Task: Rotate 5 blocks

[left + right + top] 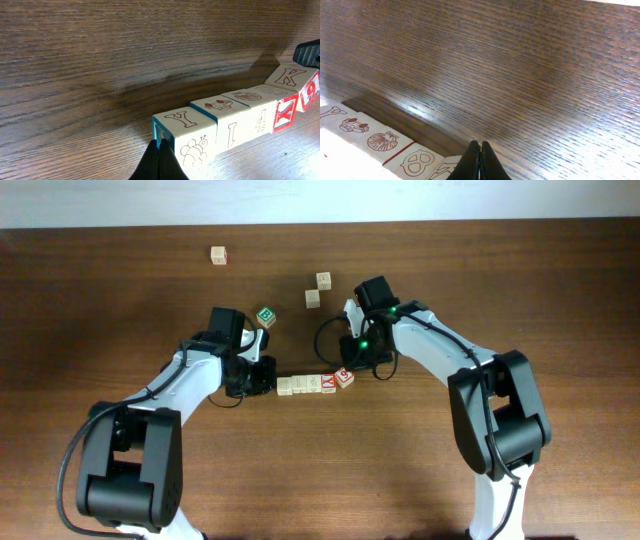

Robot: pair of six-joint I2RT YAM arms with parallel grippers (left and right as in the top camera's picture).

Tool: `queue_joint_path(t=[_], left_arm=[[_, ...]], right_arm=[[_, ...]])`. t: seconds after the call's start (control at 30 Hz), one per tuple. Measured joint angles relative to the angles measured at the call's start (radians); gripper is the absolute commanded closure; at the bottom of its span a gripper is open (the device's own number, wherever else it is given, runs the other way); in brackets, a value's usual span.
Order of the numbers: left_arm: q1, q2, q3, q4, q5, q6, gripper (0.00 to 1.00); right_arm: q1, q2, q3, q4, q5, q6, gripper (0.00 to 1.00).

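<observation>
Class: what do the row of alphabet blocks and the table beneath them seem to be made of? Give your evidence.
Row of blocks: likely pale bare wood, matte, with printed red and blue letters and pictures. Table: dark wood or wood-look laminate, showing strong grain lines and a soft sheen; which one is unclear.

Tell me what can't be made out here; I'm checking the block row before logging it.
Overhead: marks on the row's pale blocks are too small to read.
Right wrist: the row runs off the bottom edge, and the shut right claw covers part of it.
Left wrist: the shut left claw hides part of the end block's blue face.
</observation>
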Motion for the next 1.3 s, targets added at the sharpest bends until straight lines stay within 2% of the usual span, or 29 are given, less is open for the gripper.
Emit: queue_joint_path(t=[0.4, 1.07, 1.3], left_arm=[[0.000, 0.000, 0.000, 0.000, 0.000, 0.000, 1.00], [0.000, 0.000, 0.000, 0.000, -0.005, 0.000, 1.00], [0.000, 0.000, 0.000, 0.006, 0.000, 0.000, 1.00]], right_arm=[[0.010, 0.000, 0.002, -0.091, 0.056, 0.146, 0.96], [0.008, 0.000, 0.048, -0.180, 0.006, 0.154, 0.96], [-0.036, 0.000, 0.056, -0.228, -0.012, 0.154, 0.96]])
